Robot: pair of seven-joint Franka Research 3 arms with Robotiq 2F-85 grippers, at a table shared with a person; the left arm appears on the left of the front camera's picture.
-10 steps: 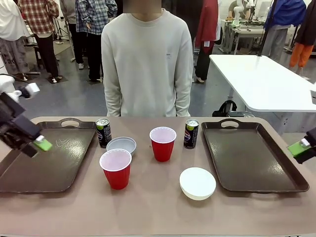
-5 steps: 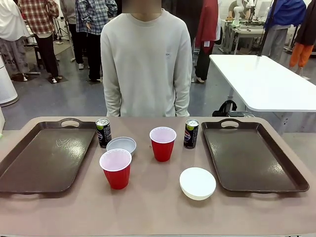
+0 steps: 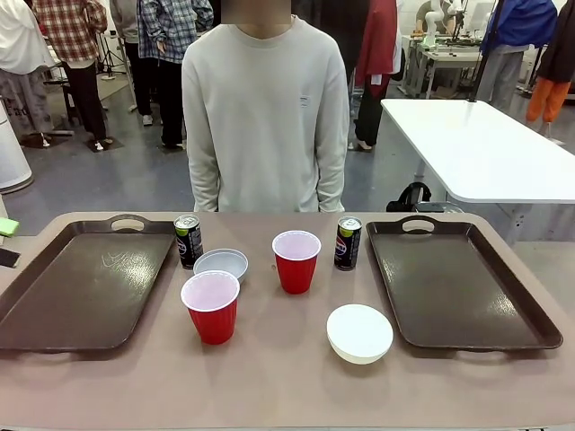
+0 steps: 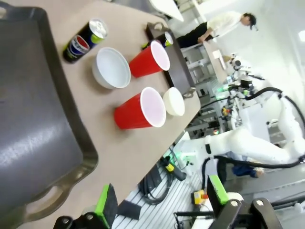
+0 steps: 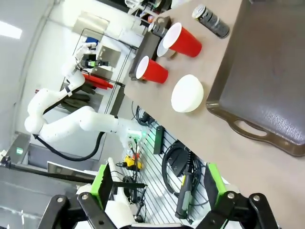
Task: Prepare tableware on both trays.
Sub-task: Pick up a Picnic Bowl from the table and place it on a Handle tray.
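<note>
Two dark brown trays, left (image 3: 85, 287) and right (image 3: 458, 283), lie bare on the table. Between them stand two red cups (image 3: 212, 307) (image 3: 296, 261), two dark cans (image 3: 187, 241) (image 3: 348, 242), a pale-grey bowl (image 3: 221, 264) and a white bowl (image 3: 359, 332). At the picture's left edge a sliver of my left gripper (image 3: 5, 241) shows, beside the left tray. In the left wrist view my left gripper (image 4: 162, 198) is open and holds nothing, off the table's edge near the tray (image 4: 33, 119). My right gripper (image 5: 157, 183) is open too, off the table near the right tray (image 5: 271, 71).
A person (image 3: 266, 117) stands at the table's far side, arms down, hands out of sight. A white table (image 3: 476, 148) stands behind on the right. The brown tabletop (image 3: 287, 377) in front of the cups is bare.
Both arms have drawn back from over the trays' outer edges. The right gripper left the front view; the left one shows as a sliver at the left edge. The tableware has not moved.
</note>
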